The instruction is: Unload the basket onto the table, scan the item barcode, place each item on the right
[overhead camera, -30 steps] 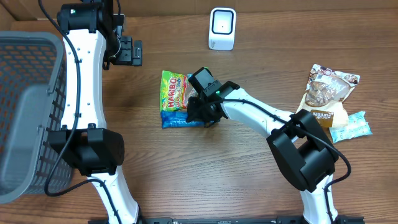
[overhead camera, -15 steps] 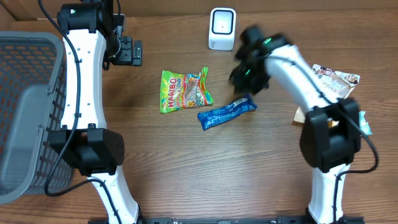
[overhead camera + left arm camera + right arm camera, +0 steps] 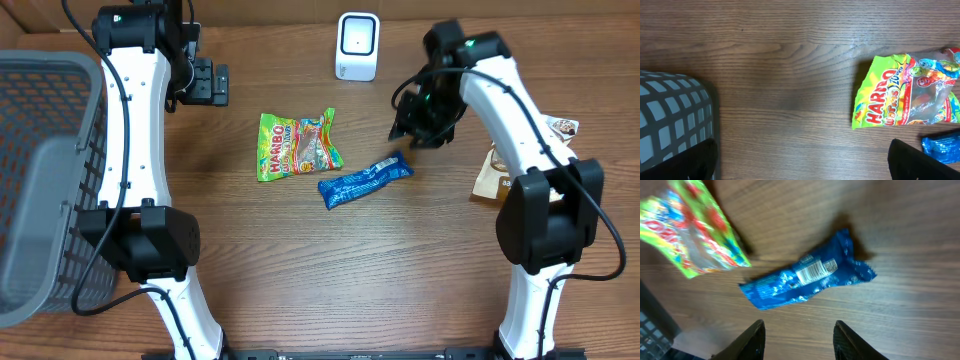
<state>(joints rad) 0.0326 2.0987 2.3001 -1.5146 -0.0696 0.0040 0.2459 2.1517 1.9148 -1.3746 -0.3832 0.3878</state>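
Observation:
A blue packet (image 3: 365,180) lies flat on the wooden table, right of a green Haribo bag (image 3: 295,146). In the right wrist view the blue packet (image 3: 807,277) shows its white barcode label face up, with the Haribo bag (image 3: 695,232) to its left. My right gripper (image 3: 420,130) hovers up and right of the packet, open (image 3: 800,340) with nothing between its fingers. The white scanner (image 3: 357,46) stands at the back of the table. My left gripper (image 3: 205,82) hangs wide open (image 3: 802,165) over bare wood, left of the Haribo bag (image 3: 905,92).
A grey mesh basket (image 3: 40,180) fills the left edge and shows again in the left wrist view, basket (image 3: 670,120). A brown snack bag (image 3: 490,182) lies at the right, mostly hidden behind my right arm.
The right gripper was shut at the blue packet beside the Haribo bag. The packet has moved right and lies free; the gripper has opened and swung up and right.

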